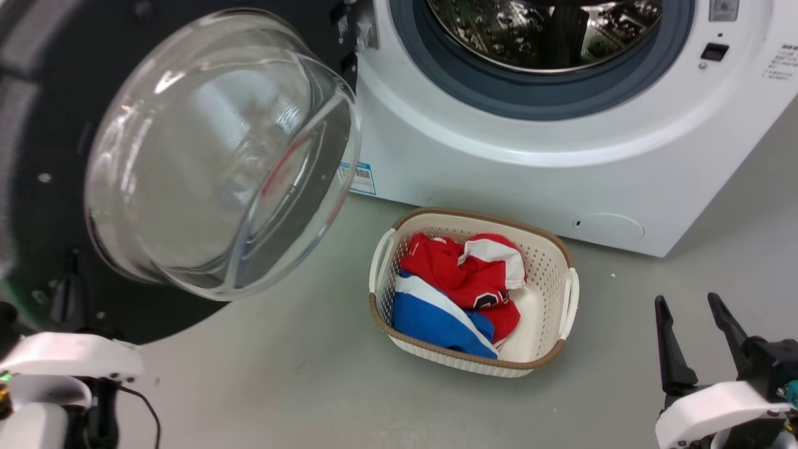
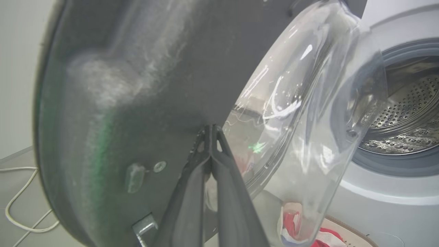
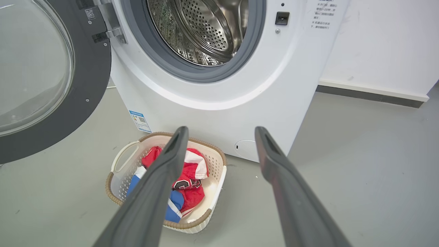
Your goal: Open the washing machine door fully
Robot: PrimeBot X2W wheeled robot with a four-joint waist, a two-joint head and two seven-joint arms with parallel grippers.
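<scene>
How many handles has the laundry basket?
2 on the basket: one white handle at its left end, toward the door, the other handle at its right end. None seems hidden.

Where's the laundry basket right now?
Head view, centre: the basket sits on the floor before the washer, right of the open door.

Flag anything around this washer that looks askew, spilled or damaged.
Nothing stands out. The washing machine door hangs open on its hinge with the glass bowl whole. The basket sits upright on the floor with the clothes inside, and nothing has spilled.
</scene>
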